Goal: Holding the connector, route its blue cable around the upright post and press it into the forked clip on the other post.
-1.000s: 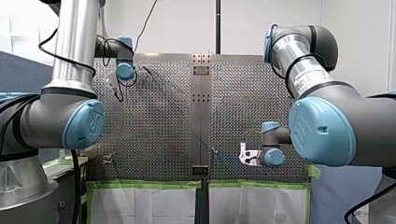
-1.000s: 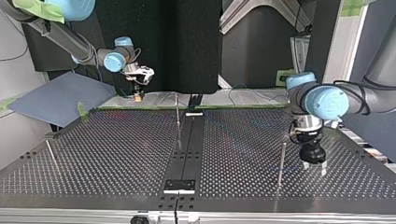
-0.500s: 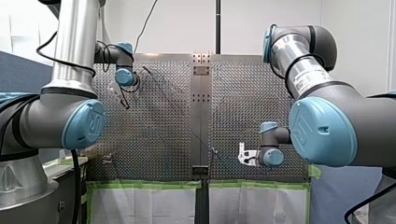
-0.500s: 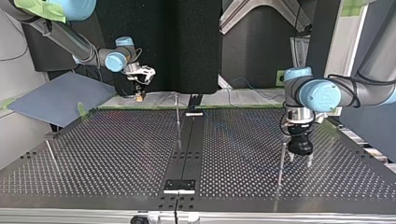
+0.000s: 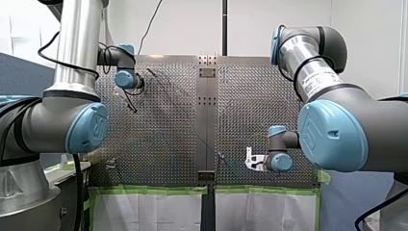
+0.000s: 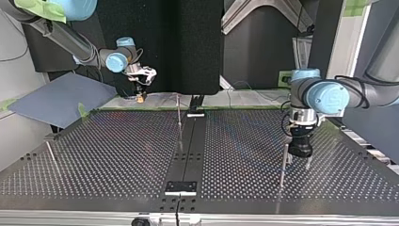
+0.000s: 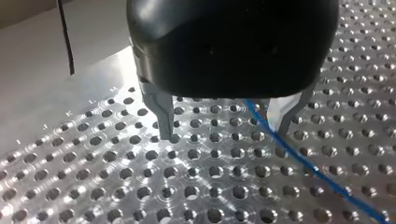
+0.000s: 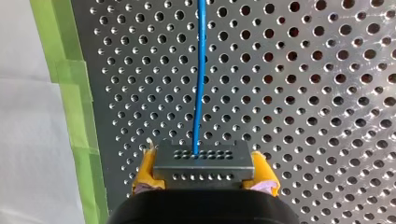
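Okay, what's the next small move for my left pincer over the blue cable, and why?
Probably close the left pincer on the blue cable. It is open, low over the table, and the cable runs between its fingers, while the right pincer holds the connector.

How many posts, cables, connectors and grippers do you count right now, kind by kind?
Posts, in the top view: 3 (left post, middle post, right post)
Blue cable: 1
Connector: 1, clamped in my right gripper
Grippers: 2, my left gripper open
Total: 7
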Motion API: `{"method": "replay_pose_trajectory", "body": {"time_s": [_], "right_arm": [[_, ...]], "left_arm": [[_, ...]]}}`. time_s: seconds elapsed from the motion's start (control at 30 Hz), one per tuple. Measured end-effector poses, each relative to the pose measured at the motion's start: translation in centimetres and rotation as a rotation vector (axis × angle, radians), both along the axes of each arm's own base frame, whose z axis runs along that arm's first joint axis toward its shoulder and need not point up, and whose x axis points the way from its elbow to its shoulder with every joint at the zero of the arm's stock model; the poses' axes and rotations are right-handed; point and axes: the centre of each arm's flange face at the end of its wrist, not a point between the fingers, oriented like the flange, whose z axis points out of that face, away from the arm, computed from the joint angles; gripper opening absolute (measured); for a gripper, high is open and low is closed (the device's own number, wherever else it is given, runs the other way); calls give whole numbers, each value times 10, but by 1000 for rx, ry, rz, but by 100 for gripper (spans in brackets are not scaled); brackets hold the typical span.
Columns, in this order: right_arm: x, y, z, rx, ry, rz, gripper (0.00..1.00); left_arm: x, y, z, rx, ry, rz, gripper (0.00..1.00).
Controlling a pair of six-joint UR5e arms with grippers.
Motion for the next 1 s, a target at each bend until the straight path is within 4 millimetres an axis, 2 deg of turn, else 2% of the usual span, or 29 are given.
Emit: {"method": "replay_pose_trajectory", "body": {"time_s": [0.17, 0.4, 0.6, 0.83, 1.0], "right_arm": [[0, 0, 0, 2, 2, 1, 0], [0, 0, 0, 3, 3, 1, 0], [0, 1, 0, 3, 3, 1, 0], [0, 1, 0, 4, 4, 1, 0], [0, 1, 0, 4, 4, 1, 0]], "left_arm": [[0, -1, -2, -33, 5, -36, 100], [-6, -4, -18, -89, 8, -99, 100], [-12, -10, -23, -132, 47, -143, 100], [-22, -5, -21, -97, 93, -92, 100], [-38, 2, -18, -58, 124, -42, 100]]}}
